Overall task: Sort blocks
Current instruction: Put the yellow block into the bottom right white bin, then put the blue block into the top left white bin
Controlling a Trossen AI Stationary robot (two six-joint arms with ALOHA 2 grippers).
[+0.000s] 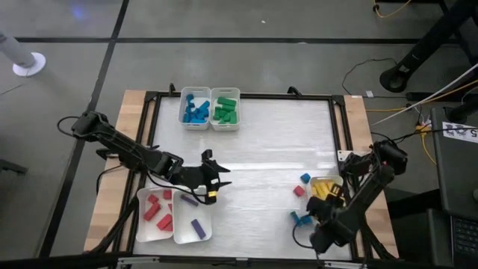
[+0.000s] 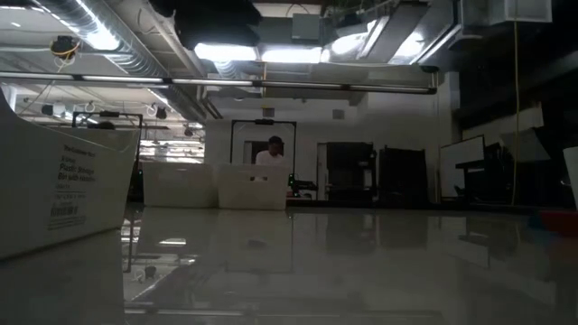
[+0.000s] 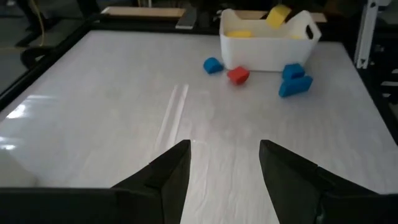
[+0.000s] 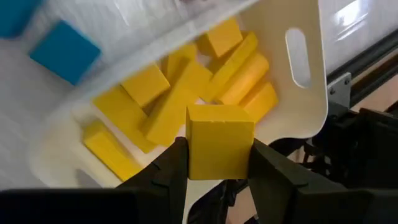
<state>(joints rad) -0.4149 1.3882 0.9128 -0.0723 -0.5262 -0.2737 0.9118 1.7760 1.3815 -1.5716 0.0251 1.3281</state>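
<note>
At the near edge of the worktop [image 1: 261, 142], the right hand [image 4: 219, 163] grips a yellow cube [image 4: 219, 148] between its two fingers and holds it above the white tray of yellow blocks [image 4: 180, 102], whose handle slot [image 4: 299, 57] faces the worktop's frame. On the bare surface just beside that tray lie a red block [image 1: 299, 191] and a few blue blocks [image 1: 305, 178], one of them stepped [image 3: 295, 81]. Also near the front, on the other side, the left hand [image 1: 214, 181] hovers with its fingers parted and nothing between them, just beside a pair of white trays: one holds red blocks [image 1: 157, 208], the other purple blocks [image 1: 197, 228]. The middle of the worktop is bare and glossy. At the far edge two more trays stand touching, one filled with blue pieces [image 1: 196, 110], the other with green pieces [image 1: 225, 110]. Beyond the worktop, in the room, a person [image 2: 269, 152] stands behind the trays.
</note>
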